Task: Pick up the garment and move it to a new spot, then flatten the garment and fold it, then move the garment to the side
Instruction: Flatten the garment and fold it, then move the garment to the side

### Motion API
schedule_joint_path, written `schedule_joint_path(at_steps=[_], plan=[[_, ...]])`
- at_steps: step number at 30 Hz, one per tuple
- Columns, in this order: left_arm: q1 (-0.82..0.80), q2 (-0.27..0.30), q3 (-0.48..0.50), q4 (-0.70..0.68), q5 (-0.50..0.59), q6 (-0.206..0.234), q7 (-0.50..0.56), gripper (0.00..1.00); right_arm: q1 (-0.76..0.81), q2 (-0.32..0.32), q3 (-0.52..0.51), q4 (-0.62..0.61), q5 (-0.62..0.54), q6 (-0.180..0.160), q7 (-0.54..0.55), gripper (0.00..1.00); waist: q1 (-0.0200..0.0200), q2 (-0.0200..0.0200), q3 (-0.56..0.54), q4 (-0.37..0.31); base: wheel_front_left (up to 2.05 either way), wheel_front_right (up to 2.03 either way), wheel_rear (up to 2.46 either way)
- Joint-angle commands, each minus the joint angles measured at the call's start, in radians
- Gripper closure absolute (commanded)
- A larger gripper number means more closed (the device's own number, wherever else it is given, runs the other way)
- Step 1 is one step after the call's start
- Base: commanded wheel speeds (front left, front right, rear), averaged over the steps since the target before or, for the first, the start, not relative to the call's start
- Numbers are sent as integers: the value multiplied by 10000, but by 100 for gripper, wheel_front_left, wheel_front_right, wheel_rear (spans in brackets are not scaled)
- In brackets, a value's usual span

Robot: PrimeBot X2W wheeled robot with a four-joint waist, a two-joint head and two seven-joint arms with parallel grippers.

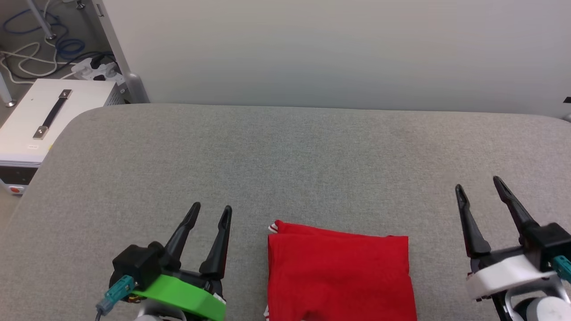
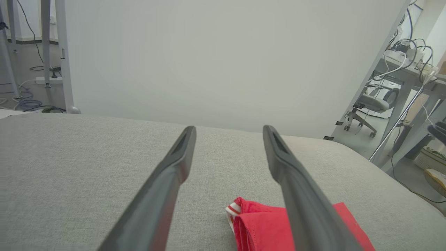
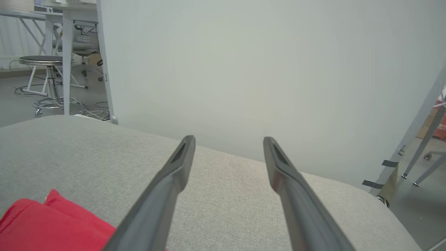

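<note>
The garment lies folded into a neat red rectangle near the front edge of the grey table, between my two arms, with a bit of white-and-red striped trim at its far left corner. Its lettering is hidden. My left gripper hovers open just left of it, nothing between its fingers. In the left wrist view the garment's corner shows low, partly behind the right finger of the left gripper. My right gripper stands open to the right of the garment. The right wrist view has the right gripper and the garment at lower left.
A pale partition wall stands behind the table's far edge. A white box with a black handle sits off the table's left side, with cables and a power strip on the floor behind it.
</note>
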Motion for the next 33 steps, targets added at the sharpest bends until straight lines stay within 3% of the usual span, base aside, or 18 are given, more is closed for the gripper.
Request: schedule_joint_path(at_steps=[1, 11, 25, 27, 29, 31, 33], plan=[[199, -138, 199, 70, 175, -29, -57, 0, 331, 311, -289, -167, -99, -9, -169, 0, 0, -1, 10, 5, 0, 0, 0], [460, -544, 748, 295, 911, -29, -57, 0, 1490, 1476, -1201, -25, -100, -9, -701, 0, 0, -1, -29, -28, 0, 0, 0], [406, -490, 564, 377, 1240, -29, -57, 0, 1396, 1566, -772, 513, 611, -9, -547, 0, 0, -1, 25, 42, 0, 0, 0], [384, -476, 582, 366, 1305, -29, -57, 0, 1308, 1362, -508, 462, 897, -9, -1, 0, 0, -1, 67, 74, 0, 0, 0], [329, -451, 656, 341, 1620, -29, -57, 0, 1120, 898, -98, 82, 1540, -9, 1838, 0, 0, -1, 149, 152, 0, 0, 0], [228, -443, 566, 335, 2095, -29, -57, 0, 991, 283, 388, -704, 2761, -9, 5467, 0, 0, -1, 336, 339, 0, 0, 0], [170, -439, 510, 316, 2123, -29, -57, 0, 965, 262, 399, -952, 3019, -9, 6581, 0, 0, -1, 446, 407, 0, 0, 0]])
